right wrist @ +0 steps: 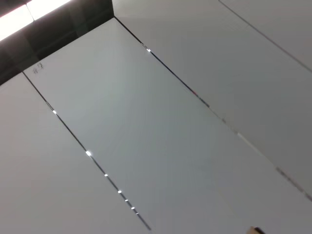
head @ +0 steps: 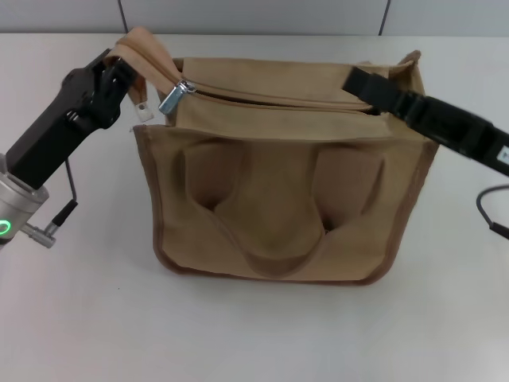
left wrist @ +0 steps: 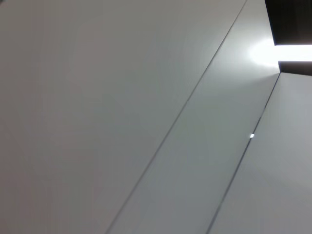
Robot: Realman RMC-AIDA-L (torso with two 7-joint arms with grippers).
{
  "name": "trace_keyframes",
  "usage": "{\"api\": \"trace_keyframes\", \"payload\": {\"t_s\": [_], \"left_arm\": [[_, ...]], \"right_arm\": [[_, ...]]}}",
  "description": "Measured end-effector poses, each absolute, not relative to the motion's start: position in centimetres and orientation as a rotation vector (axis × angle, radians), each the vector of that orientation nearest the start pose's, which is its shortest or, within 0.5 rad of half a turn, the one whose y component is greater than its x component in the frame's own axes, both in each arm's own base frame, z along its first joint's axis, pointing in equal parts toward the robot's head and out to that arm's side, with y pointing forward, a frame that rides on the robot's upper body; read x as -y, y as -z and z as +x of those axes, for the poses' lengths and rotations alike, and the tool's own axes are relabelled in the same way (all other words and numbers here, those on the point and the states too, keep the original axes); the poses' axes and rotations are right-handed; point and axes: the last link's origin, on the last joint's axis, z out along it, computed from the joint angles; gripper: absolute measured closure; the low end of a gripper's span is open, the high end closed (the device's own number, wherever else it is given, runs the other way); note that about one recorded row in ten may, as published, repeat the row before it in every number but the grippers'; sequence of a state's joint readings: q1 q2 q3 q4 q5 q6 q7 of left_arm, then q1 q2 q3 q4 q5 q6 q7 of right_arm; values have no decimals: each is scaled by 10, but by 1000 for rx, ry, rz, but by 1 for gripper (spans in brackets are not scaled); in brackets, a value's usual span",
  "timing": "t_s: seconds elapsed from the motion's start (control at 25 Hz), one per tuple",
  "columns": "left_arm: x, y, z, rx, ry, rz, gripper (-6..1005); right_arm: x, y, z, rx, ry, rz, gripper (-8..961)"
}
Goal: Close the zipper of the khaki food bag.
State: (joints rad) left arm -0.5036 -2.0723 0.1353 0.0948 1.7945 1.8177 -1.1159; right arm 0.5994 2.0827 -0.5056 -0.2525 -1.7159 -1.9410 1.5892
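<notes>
The khaki food bag (head: 278, 199) stands on the white table, its front with one loop handle facing me. The zipper (head: 278, 97) runs along its top, and a dark slit shows along it toward the right. Its silver pull tab (head: 176, 97) sits at the left end. My left gripper (head: 121, 70) is at the bag's upper left corner, shut on the raised khaki end flap (head: 141, 41), a little left of the pull tab. My right gripper (head: 359, 79) moves open over the bag's top right part by the zipper's far end. Neither wrist view shows the bag.
A small white tag (head: 142, 111) hangs at the bag's left corner. The white table (head: 79, 318) extends around the bag. A grey wall (head: 254, 16) runs behind it. A black cable (head: 489, 211) loops at the right edge. Both wrist views show pale panels with seams, a bright light and a dark strip.
</notes>
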Motion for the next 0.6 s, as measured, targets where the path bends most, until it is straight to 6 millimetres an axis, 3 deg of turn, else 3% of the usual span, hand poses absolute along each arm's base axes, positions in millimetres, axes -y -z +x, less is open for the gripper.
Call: {"api": "trace_keyframes", "payload": {"t_s": [0.44, 0.6], "left_arm": [[-291, 2, -245, 820, 1712, -2126, 981], [-292, 2, -243, 815, 1721, -2133, 981]], "right_arm": [[-317, 27, 176, -1185, -1655, -2692, 222], [-330, 43, 169, -1222, -1527, -2711, 221]]}}
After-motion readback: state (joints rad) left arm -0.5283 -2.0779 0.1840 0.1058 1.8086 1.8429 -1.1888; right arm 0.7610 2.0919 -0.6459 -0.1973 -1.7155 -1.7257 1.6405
